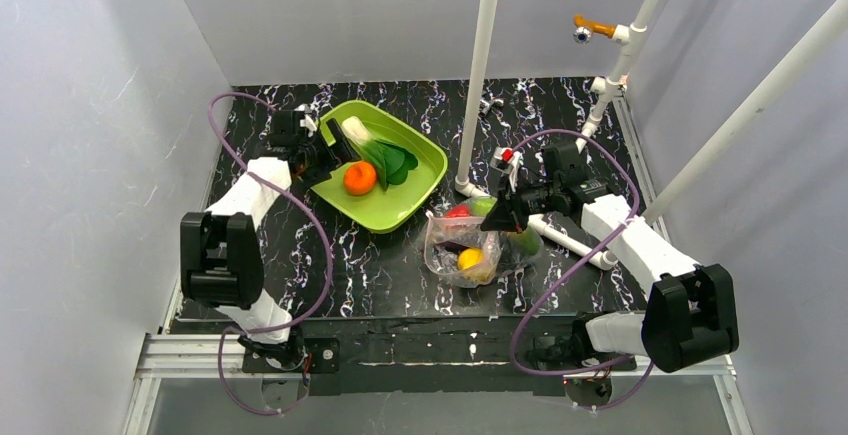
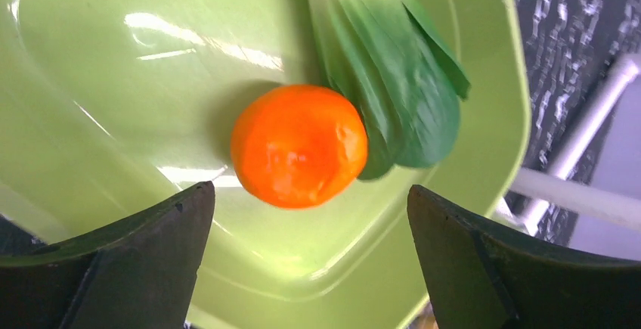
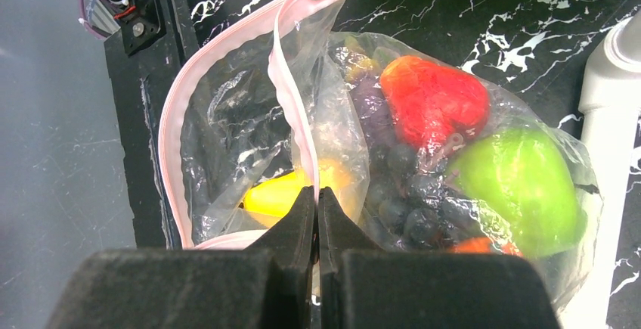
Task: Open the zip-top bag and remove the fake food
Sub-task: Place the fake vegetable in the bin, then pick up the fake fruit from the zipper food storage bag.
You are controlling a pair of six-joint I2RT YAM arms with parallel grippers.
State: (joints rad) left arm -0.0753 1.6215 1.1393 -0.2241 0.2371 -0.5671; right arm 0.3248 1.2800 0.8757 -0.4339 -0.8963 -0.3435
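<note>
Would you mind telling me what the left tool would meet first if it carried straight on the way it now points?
Probably the orange, which lies centred ahead of the open left tool in the green tray. Depth is unclear, so this is a judgement.

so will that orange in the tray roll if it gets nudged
The orange is round and glossy, so it likely rolls and may slip from a pinch. The dished floor of the green tray should keep it inside, and the leafy green against one side may block it.
</note>
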